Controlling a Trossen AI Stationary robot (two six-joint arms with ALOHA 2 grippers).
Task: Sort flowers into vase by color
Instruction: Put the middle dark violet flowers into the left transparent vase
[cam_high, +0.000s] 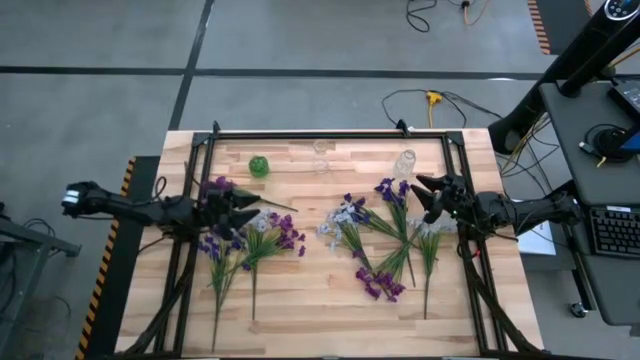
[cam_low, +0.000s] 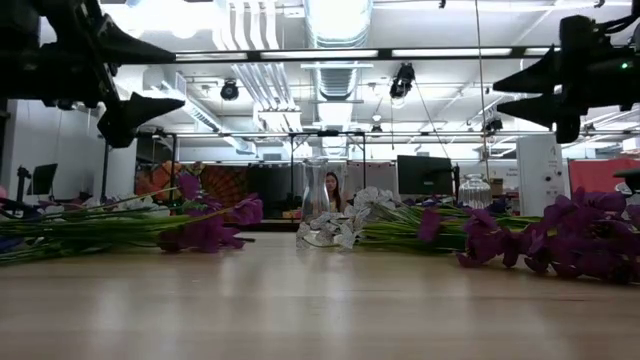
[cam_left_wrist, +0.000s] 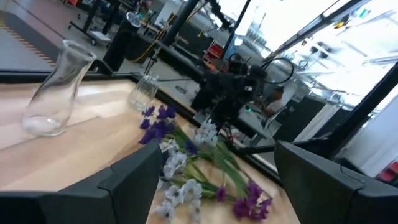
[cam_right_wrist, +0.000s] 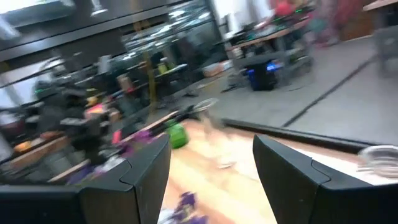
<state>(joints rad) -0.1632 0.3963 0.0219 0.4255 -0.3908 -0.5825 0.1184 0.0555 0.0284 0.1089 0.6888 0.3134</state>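
Sprigs lie flat on the wooden table in two heaps. The left heap (cam_high: 245, 243) mixes magenta and pale blossoms. The right heap (cam_high: 385, 240) mixes pale, dark violet and magenta ones (cam_left_wrist: 193, 158). A green vase (cam_high: 259, 166) and two clear vases (cam_high: 321, 150) (cam_high: 405, 162) stand upright toward the far edge. My left gripper (cam_high: 250, 210) hangs open above the left heap, well off the table (cam_low: 172, 75), pointing right. My right gripper (cam_high: 420, 198) hangs open above the right heap (cam_low: 500, 97), pointing left. Each wrist view shows empty parted fingers (cam_left_wrist: 134, 180) (cam_right_wrist: 130, 174).
A black frame (cam_high: 330, 135) runs around the table's far edge and sides. Bare wood lies between the two heaps and along the near edge (cam_high: 320, 320). Beyond the table are cables on the floor, a desk with a keyboard to the right, and a person seen behind the clear vase (cam_low: 315, 195).
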